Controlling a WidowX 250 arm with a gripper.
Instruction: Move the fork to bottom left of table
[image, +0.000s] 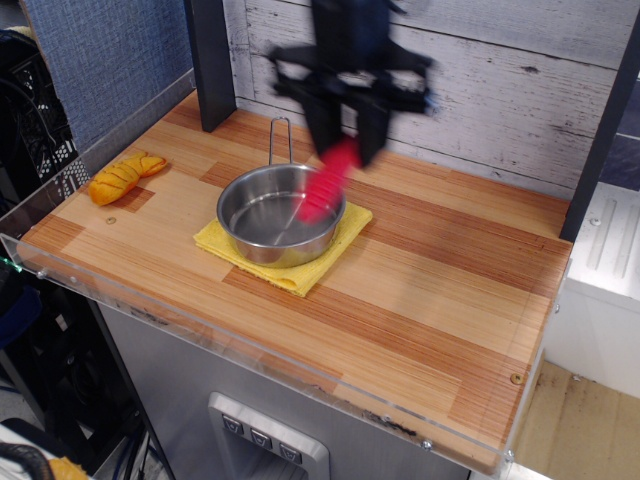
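My gripper (345, 140) is blurred with motion, high above the back of the wooden table (430, 300), over the far right rim of the steel pan (281, 213). It is shut on the fork (326, 182), holding it by the upper end of its red ribbed handle. The handle hangs down and to the left over the pan. The silver tines are hidden between the fingers. The table's front left corner lies far to the left and nearer the camera.
The pan stands on a yellow cloth (300, 270) at the table's middle left. An orange-yellow ridged toy food (122, 177) lies near the left edge. A dark post (208, 60) stands at the back left. Clear acrylic (200, 330) edges the front.
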